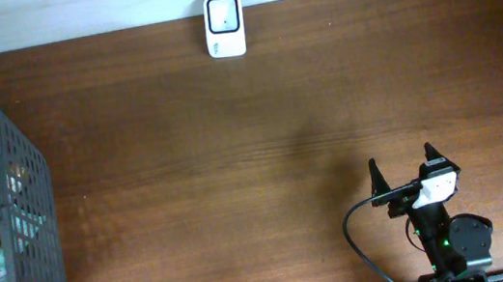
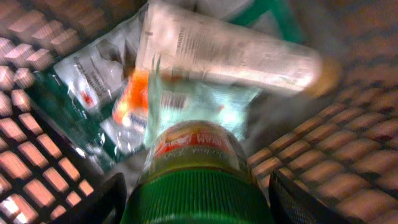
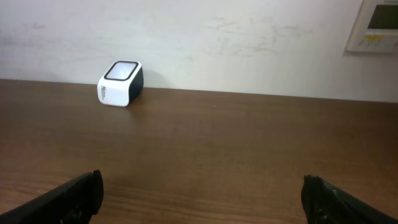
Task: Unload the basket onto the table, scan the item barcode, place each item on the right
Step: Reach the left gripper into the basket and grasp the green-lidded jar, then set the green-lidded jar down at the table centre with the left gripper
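Down in the grey basket [image 1: 28, 180], my left gripper [image 2: 199, 186] has a dark finger pressed to each side of the ribbed green lid of a jar [image 2: 198, 149] with a red and yellow label. The view is blurred by motion. In the overhead view this gripper is hidden inside the basket. The white barcode scanner [image 1: 224, 25] with a dark window stands at the table's far edge against the wall and also shows as the scanner [image 3: 120, 83] in the right wrist view. My right gripper [image 1: 402, 162] rests open and empty at the near right, its jaws [image 3: 202, 193] wide apart over bare wood.
Other goods lie in the basket beyond the jar: a long white printed packet [image 2: 230, 53], an orange and white sachet [image 2: 130, 102] and a pale green pack [image 2: 199, 102]. Basket mesh [image 2: 31, 149] closes in on both sides. A wall panel [image 3: 376, 25] hangs at the far right.
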Action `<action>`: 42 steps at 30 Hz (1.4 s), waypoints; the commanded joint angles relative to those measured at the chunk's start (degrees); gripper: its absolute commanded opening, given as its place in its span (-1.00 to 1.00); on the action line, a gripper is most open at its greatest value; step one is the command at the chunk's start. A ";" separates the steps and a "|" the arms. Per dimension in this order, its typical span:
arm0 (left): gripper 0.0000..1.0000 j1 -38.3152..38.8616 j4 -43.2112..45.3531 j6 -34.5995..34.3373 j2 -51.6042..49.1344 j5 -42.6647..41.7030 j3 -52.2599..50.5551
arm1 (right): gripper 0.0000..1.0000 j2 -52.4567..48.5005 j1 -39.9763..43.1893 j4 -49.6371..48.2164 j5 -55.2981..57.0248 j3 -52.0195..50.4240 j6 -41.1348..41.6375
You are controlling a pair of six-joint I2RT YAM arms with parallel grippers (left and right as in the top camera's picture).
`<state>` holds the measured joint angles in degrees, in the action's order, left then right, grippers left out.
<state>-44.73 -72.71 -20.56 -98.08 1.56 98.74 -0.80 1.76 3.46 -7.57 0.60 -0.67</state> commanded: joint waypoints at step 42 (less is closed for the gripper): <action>0.84 67.71 -21.38 -0.81 -43.10 1.62 70.51 | 0.97 0.39 -0.31 0.26 -0.59 -0.28 -0.39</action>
<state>26.52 -88.40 -22.11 -143.94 -0.27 156.14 -0.91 1.76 3.46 -7.55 0.60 -0.73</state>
